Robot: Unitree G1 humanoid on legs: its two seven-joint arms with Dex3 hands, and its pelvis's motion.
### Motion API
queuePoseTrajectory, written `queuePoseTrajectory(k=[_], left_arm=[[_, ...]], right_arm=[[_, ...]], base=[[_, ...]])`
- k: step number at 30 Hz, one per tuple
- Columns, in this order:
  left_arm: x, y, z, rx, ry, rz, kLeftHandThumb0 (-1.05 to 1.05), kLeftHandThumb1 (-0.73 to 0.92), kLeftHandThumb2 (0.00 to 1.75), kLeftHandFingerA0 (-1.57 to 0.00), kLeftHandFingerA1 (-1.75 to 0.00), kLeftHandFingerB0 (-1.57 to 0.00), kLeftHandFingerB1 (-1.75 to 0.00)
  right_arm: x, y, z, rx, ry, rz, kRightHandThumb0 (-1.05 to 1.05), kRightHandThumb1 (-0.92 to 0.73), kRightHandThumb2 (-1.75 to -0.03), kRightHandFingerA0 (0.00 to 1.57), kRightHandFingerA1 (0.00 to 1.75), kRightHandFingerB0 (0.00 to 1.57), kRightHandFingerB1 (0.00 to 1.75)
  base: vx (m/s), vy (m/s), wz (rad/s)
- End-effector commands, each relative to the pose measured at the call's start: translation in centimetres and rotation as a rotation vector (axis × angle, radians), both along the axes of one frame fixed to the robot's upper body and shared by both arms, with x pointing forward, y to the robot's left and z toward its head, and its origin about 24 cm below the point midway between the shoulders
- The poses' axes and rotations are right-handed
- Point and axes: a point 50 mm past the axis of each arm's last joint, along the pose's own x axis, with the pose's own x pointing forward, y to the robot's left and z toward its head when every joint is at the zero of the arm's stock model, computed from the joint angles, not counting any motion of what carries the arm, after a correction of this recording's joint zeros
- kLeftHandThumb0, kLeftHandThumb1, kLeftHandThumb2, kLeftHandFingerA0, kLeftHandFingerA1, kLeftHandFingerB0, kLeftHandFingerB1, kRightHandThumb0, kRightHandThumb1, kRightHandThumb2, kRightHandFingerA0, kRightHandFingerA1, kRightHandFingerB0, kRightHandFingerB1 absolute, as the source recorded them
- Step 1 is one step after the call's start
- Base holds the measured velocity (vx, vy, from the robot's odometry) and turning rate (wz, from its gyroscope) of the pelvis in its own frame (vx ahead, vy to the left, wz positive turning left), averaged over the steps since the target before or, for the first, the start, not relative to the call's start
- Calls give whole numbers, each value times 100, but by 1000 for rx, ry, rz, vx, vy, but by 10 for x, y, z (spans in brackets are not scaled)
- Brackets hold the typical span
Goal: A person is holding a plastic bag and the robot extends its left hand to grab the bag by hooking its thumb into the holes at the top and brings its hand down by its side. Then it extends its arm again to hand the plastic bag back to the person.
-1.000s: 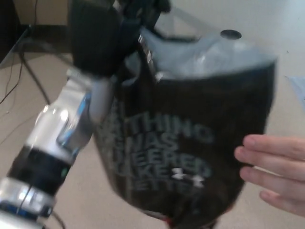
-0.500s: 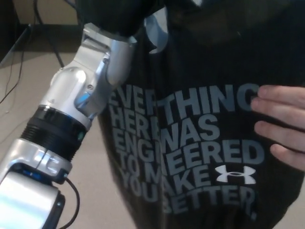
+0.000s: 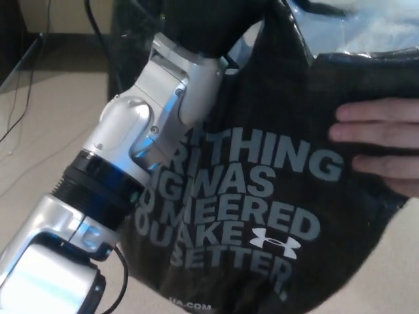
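A: Left hand [image 3: 203,26] sits at the top edge of the head view, black and mostly cropped; the silver forearm [image 3: 124,163] runs up to it from the lower left; I cannot tell how the fingers are set, nor whether the thumb is through a hole.

B: And the bag?

A: The black plastic bag [image 3: 262,216] hangs right in front of the camera, filling the middle and right of the view, its top bunched up against the left hand; grey lettering across its face, partly hidden by the forearm. A person's hand [image 3: 380,147] lies flat against the bag's right side, fingers pointing left.

B: Step in hand, as you judge it?

A: Probably the exchange between robot and person; which direction I cannot say from this alone. To do it well: keep the arm steady and raised so the top of the bag stays reachable; no release until the person's hand has a real hold, since at present it only rests on the side; avoid swinging the bag.

B: Surroundings, obstructions?

A: Pale floor [image 3: 39,124] behind, a dark cable [image 3: 19,114] trailing at the left; right hand not visible. Main hindrance is the bag itself; it blocks the camera's sight of the hand and of the handle.
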Motion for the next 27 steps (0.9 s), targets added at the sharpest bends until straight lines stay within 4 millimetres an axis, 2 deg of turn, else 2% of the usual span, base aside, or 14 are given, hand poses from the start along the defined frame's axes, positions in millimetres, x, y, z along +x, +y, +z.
queuePoseTrajectory(k=[1,6,7,10,11,12,13,14,15,16,17,19,20,27], left_arm=[[-8,-1,1,12,-12,-1,-20,67,60,-97,-175,-59,-152],[-9,5,1,14,-16,24,-7,66,63,-96,-175,-57,-142],[-9,6,1,11,-20,31,-18,64,59,-96,-175,-65,-139],[-8,12,0,9,-23,58,-21,61,58,-97,-174,-71,-126],[-7,15,-1,9,5,65,-26,46,87,-125,-139,-75,-99],[-6,16,-2,10,27,68,-26,46,87,-125,-139,-75,-99],[-5,18,-3,21,92,82,-29,68,60,-82,-156,-69,-56],[-5,19,-4,26,119,88,-29,68,60,-82,-156,-69,-56],[0,22,-11,71,258,150,-56,55,57,-22,-35,-15,-27],[3,25,-18,96,384,174,-65,41,77,-5,-29,-6,-20],[5,28,-22,115,434,191,-63,38,78,0,-15,0,-13],[8,33,-29,156,505,229,-65,39,77,0,-4,0,-6],[10,37,-34,190,566,233,-78,42,55,0,0,0,-2],[10,48,-43,309,724,233,-86,43,57,0,0,0,-5]], right_arm=[[-3,-7,1,-6,16,-6,-31,-67,-60,75,70,68,45],[2,-7,4,-10,4,-3,-31,-68,-60,78,74,65,43],[2,-7,4,-13,0,0,-31,-67,-60,77,73,66,44],[5,-6,5,-13,-8,6,-32,-67,-60,77,69,66,44],[6,-5,5,-14,-8,8,-32,-67,-60,76,69,67,44],[6,-5,5,-15,-10,10,-32,-67,-60,76,69,67,44],[7,-4,5,-14,-8,11,-32,-67,-60,75,69,67,44],[7,-4,5,-14,-8,11,-32,-67,-60,75,69,67,44],[7,-4,4,-16,-3,8,-33,-67,-60,76,67,67,44],[5,-4,4,-22,3,13,-32,-67,-60,76,67,66,44],[4,-4,3,-24,7,13,-33,-67,-60,76,69,67,44],[3,-4,2,-12,10,4,-32,-67,-60,76,70,68,45],[2,-4,2,-7,8,6,-32,-67,-60,75,65,67,45],[6,-3,4,-14,11,15,-34,-68,-61,74,65,66,44]], base=[[0,0,0],[0,0,0],[0,0,0],[0,0,0],[0,0,0],[0,0,0],[0,0,0],[0,0,0],[0,0,0],[0,0,0],[0,0,0],[0,0,0],[0,0,0],[0,0,0]])
